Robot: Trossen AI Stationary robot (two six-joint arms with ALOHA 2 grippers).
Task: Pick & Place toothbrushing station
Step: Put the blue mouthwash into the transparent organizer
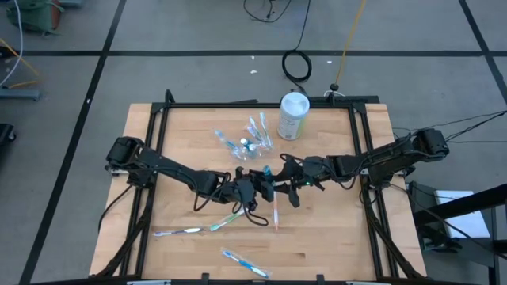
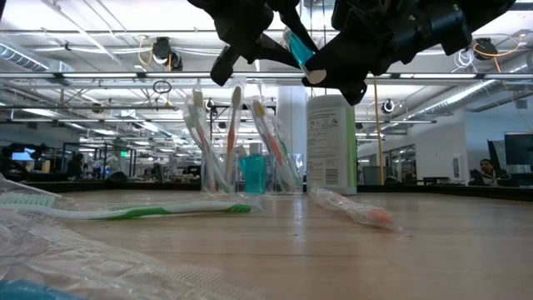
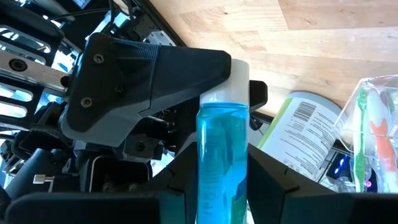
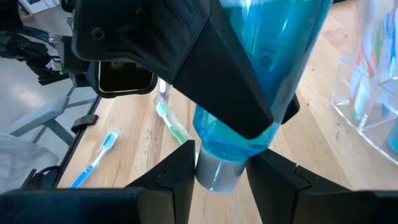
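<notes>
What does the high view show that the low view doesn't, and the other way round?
Only the high view shows both arms reaching in from the table's sides, and the blue brush lying alone by the near edge. Only the low view shows the brushes standing upright in the clear cup and the room behind. Both show the left pincer and right pincer meeting above the table on the blue tube, the white canister, the green brush and the orange brush lying flat.

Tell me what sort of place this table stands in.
Probably a big open lab or workshop: the wooden table stands on a grey floor marked with dark lines, and long ceiling lights run over distant workstations.
</notes>
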